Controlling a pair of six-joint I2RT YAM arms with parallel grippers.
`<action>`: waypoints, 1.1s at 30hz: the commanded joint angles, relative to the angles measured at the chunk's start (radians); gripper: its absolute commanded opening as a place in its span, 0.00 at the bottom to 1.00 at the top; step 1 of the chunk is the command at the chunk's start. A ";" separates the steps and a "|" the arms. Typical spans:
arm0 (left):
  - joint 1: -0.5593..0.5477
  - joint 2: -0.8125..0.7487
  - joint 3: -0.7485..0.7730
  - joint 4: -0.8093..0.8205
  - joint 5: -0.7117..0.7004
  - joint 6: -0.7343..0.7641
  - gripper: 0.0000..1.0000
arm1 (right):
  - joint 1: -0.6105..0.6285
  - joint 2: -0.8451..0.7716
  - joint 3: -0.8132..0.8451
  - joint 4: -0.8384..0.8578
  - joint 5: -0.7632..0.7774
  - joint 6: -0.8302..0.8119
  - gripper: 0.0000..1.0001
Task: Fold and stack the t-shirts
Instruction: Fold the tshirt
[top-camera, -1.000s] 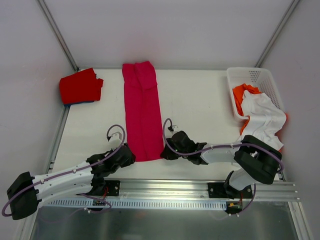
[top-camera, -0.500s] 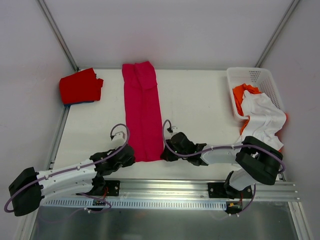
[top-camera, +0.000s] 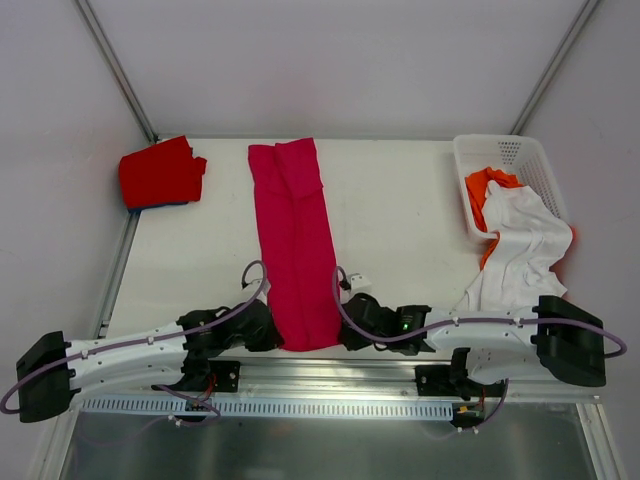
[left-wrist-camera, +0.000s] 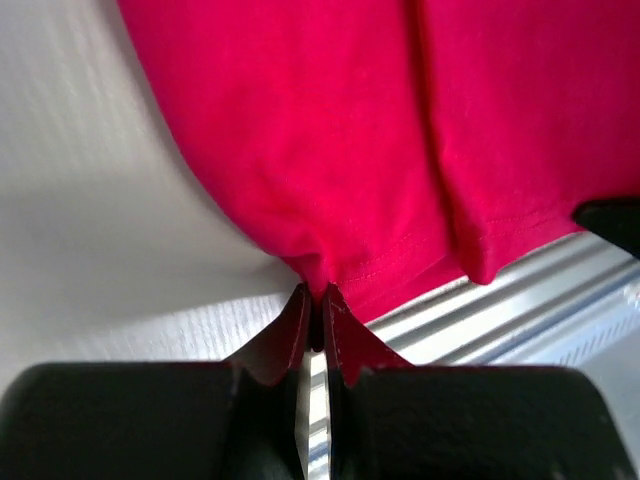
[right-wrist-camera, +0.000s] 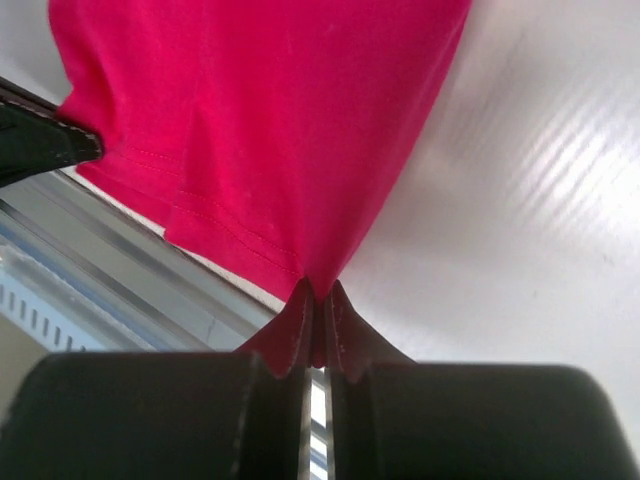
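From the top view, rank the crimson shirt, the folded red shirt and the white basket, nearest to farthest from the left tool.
1. Crimson shirt, pinched in the left tool.
2. Red shirt, far-left corner.
3. Basket, far right.

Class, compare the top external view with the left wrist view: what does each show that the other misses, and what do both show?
Only top external: the crimson t-shirt at full folded length, a red t-shirt, a white basket holding an orange t-shirt and a white t-shirt. Only left wrist: hem stitching, and the left gripper with fingers shut on the hem corner. Both: the crimson t-shirt's near end on the table.
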 joint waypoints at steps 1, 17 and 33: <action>-0.035 -0.021 0.059 -0.032 0.104 -0.005 0.00 | 0.033 -0.037 0.047 -0.153 0.091 0.063 0.01; -0.069 -0.018 0.275 -0.090 -0.259 0.118 0.00 | -0.002 0.101 0.423 -0.369 0.281 -0.157 0.00; -0.035 -0.002 0.306 -0.089 -0.701 0.208 0.00 | -0.205 0.403 0.774 -0.385 0.250 -0.407 0.01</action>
